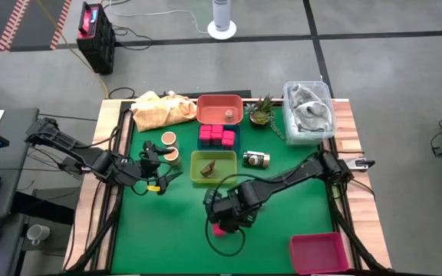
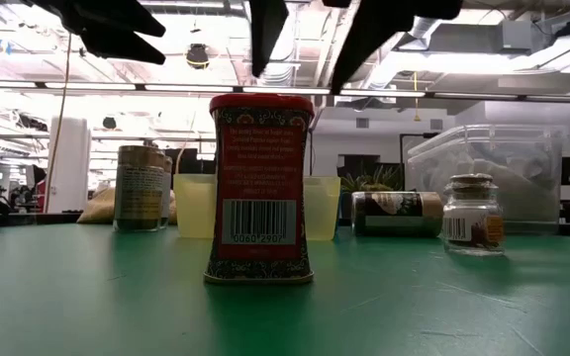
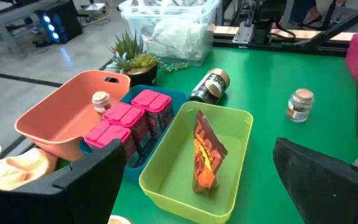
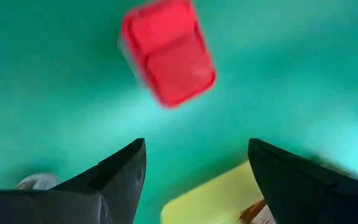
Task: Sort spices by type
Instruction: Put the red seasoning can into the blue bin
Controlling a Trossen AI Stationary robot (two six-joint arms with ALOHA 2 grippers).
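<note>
A red-pink spice tin [image 2: 261, 188] stands upright on the green mat, its lid [image 4: 168, 53] facing up. My right gripper [image 1: 225, 213] hangs open just above it, fingers pointing down and clear of the tin [image 1: 219, 228]. Three like tins [image 1: 217, 136] sit in a blue tray. A brown packet [image 3: 205, 152] lies in the yellow-green tray [image 1: 198, 176]. A small jar [image 3: 100, 99] stands in the salmon tray [image 1: 219, 103]. Two tan-lidded jars [image 1: 170, 147] stand near my left gripper [image 1: 159, 175], which is open and held off the table.
A dark jar [image 1: 255, 159] lies on its side right of the yellow-green tray. A cork-topped glass jar [image 3: 300, 104] stands nearby. At the far edge are a yellow cloth [image 1: 159, 107], a plant [image 1: 262, 111] and a clear box [image 1: 309, 111]. A pink tray [image 1: 318, 251] sits near right.
</note>
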